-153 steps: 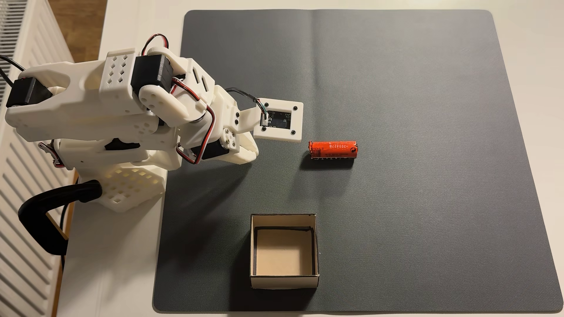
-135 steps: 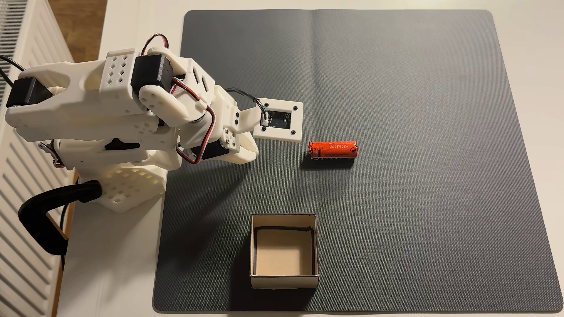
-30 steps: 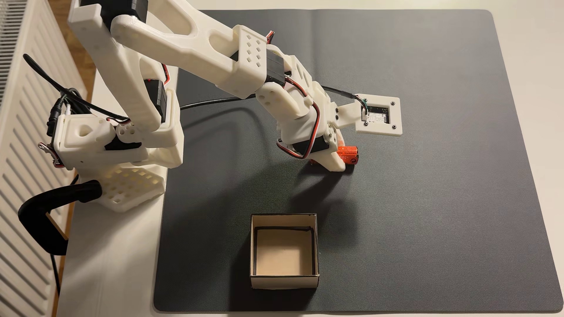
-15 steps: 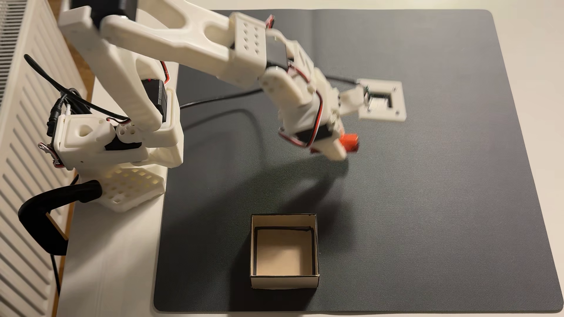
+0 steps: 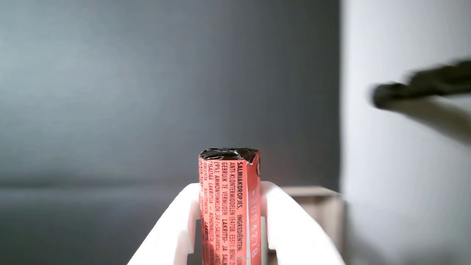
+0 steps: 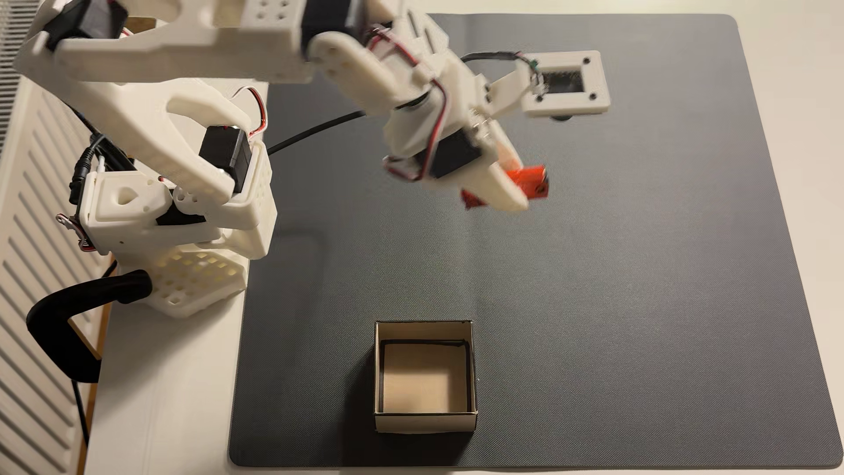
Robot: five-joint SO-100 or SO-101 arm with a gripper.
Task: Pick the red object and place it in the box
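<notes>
white two-finger gripper (image 5: 230,221) clamps small orange-red crinkly-wrapped cylinder (image 5: 230,206) mid-body, airborne | cream square cardboard box (image 6: 424,422) well apart | risk: slick wrapper slips during swing, or cylinder catches rim

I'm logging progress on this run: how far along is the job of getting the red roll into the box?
Pickup looks done: the claw is shut on the red roll, held above the dark mat. In hand: the carry. Left: the box is empty, so moving over it and releasing remain.
</notes>
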